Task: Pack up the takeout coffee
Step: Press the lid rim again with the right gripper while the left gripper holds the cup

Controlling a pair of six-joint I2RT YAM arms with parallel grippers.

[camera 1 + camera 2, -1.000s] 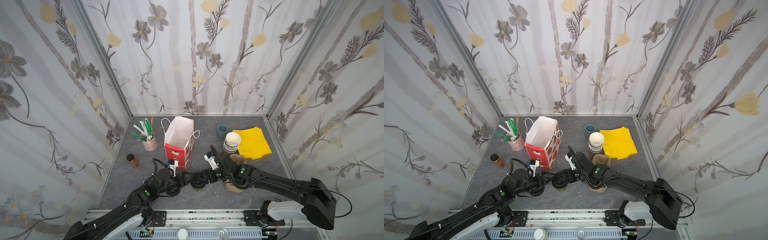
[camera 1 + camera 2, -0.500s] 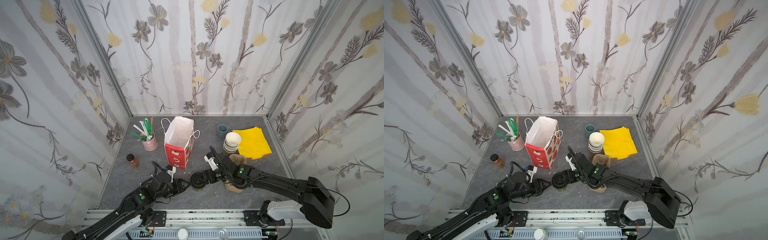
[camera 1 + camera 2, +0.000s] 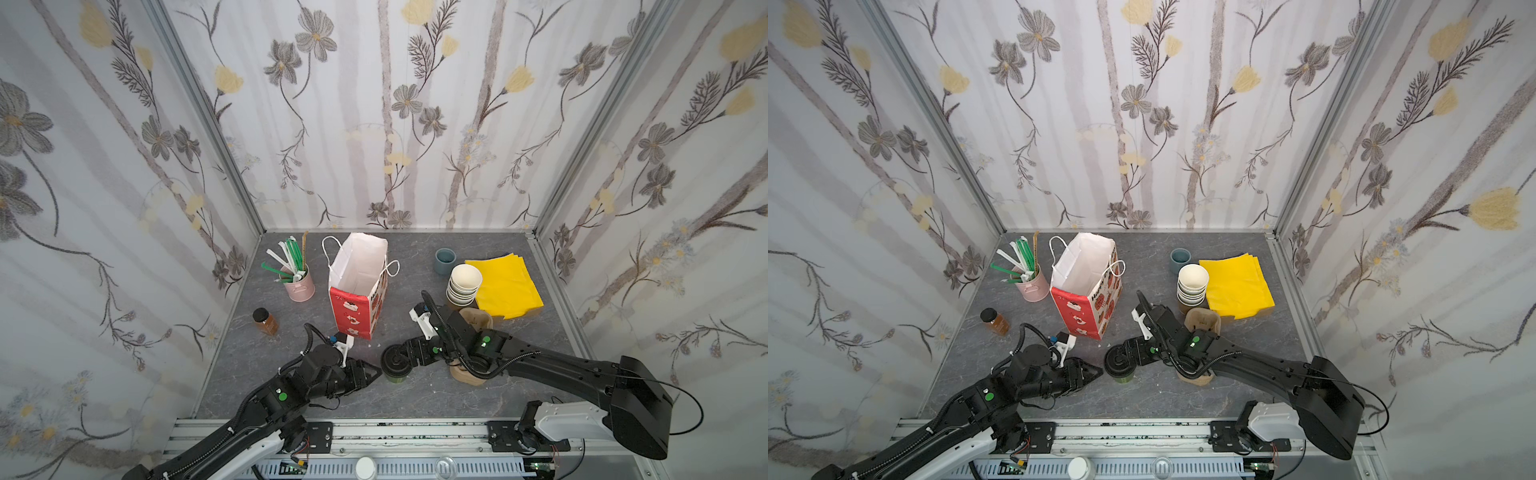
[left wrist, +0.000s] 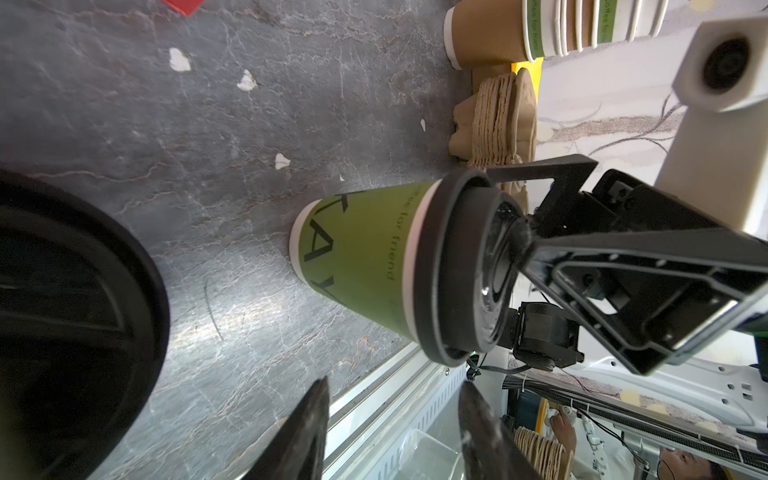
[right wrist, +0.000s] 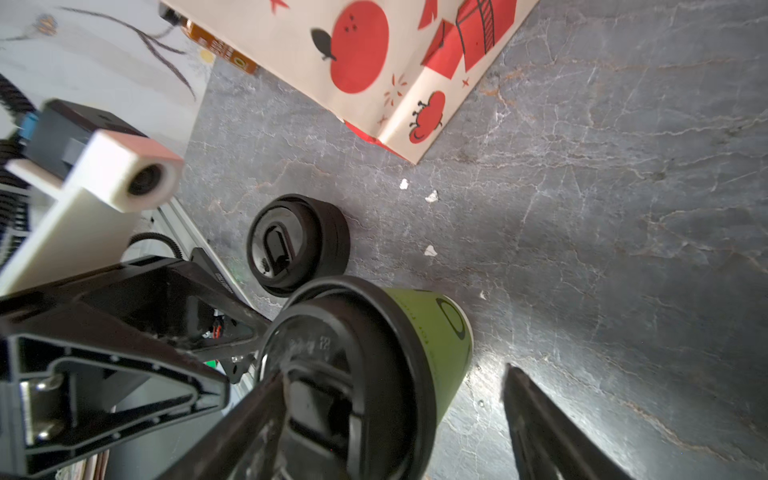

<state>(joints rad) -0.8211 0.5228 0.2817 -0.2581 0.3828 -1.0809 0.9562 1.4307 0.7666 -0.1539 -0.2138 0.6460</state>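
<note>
Upright coffee cup (image 3: 392, 365) sits beneath wide-open, empty right fingers (image 5: 540, 419), seemingly touching its lid (image 5: 340, 374); half-open, empty left fingers (image 4: 307, 444) at 9 o'clock.

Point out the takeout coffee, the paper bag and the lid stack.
takeout coffee (image 3: 392, 363): in a top view, its black lid.
paper bag (image 3: 351, 311): in a top view, its red front.
lid stack (image 5: 282, 245): right wrist view, its top lid.

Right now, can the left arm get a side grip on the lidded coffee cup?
Probably yes. The left gripper points at the coffee cup from close by, jaws parted, bare table between. The right gripper covers only the lid, so the cup's side looks free, the top not.
</note>
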